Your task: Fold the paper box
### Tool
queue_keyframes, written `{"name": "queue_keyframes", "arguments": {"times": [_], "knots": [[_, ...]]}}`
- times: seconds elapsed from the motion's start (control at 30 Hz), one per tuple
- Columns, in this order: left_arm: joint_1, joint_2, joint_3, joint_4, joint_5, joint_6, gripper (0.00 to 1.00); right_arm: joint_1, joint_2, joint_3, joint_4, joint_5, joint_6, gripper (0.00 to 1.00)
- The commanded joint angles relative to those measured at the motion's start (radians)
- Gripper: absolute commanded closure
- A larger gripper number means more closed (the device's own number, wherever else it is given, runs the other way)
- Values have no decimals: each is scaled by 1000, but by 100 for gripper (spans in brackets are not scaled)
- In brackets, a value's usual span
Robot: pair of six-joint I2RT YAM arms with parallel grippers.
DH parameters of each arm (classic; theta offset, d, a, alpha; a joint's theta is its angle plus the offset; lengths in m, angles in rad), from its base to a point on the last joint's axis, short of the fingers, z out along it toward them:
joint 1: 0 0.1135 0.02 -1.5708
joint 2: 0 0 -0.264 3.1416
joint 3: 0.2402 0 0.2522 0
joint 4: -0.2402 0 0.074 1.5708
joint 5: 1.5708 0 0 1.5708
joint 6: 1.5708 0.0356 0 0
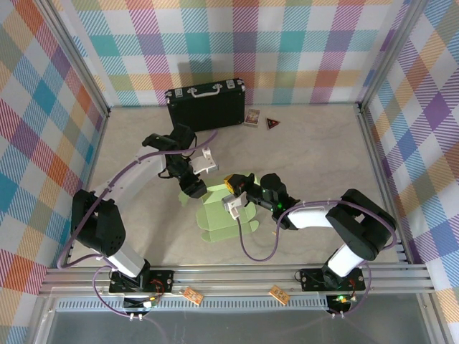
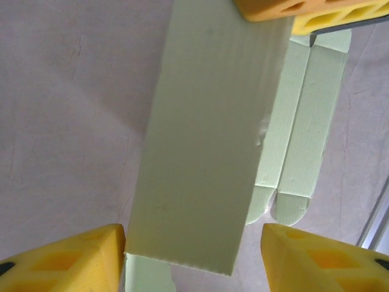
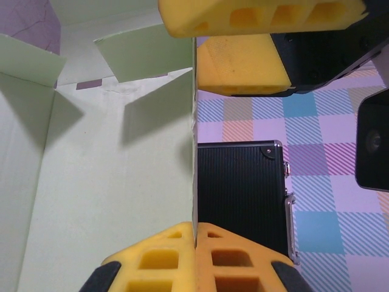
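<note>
the paper box (image 1: 219, 218) is seen near the middle of the table (image 1: 308, 143), slightly toward the near side, partly raised, with flaps spread flat around it. one thin upright wall of it is pinched edge-on by the right gripper (image 3: 194, 237), whose jaws are pressed together on the card. the left gripper (image 2: 193, 243) is placed over the far left part of the box with its jaws apart. a pale green panel of the box is straddled by them, one jaw just beside the panel's corner and the other clear of it. the black case (image 1: 206, 105) is stood at the far wall, well apart from the box.
</note>
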Motion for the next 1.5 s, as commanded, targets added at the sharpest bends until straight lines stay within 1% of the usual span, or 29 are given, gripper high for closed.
{"name": "queue_keyframes", "arguments": {"times": [0.0, 0.1, 0.23, 0.3, 0.33, 0.43, 0.6, 0.7, 0.87, 0.97, 1.07, 1.13, 1.4, 1.43, 1.47], "knots": [[11, 21, -8, 13, -30, 13, 41, 8, 12, -2, 2, -1, -15, 100], [11, 25, -11, 21, -52, 19, 41, 8, 11, -4, 0, 1, -15, 100], [11, 40, 2, 10, -25, 26, 41, 9, 13, -2, -8, -2, -16, 100], [11, 50, 7, 9, -30, 25, 41, 10, 15, -1, -7, 4, -19, 100], [8, 54, 12, 4, -27, 24, 43, 9, 18, -3, 0, 6, -24, 100], [3, 56, 20, -24, 11, 29, 43, 9, 29, -3, 13, 12, -31, 100], [-1, 55, 8, -16, -3, 39, 44, 10, 31, -3, 6, 3, -29, 100], [-2, 62, 18, -15, 0, 37, 49, 9, 33, -3, 7, 4, -30, 100], [-9, 78, 7, -16, -12, 36, 47, 10, 29, -4, 7, 4, -29, 100], [-15, 81, 1, -10, -18, 36, 48, 10, 32, -4, 6, 6, -28, 100], [-17, 84, 1, -7, -33, 37, 53, 9, 33, -7, 11, 5, -29, 100], [-16, 87, 5, -7, -36, 36, 61, 10, 33, -7, 10, 7, -30, 100], [-24, 87, 7, -16, -12, 27, 61, 9, 42, -6, 24, 20, -30, 100], [-25, 85, 7, -13, -13, 25, 62, 9, 45, -4, 26, 22, -30, 100], [-25, 84, 7, -10, -14, 25, 66, 9, 47, -4, 31, 22, -30, 100]]}}
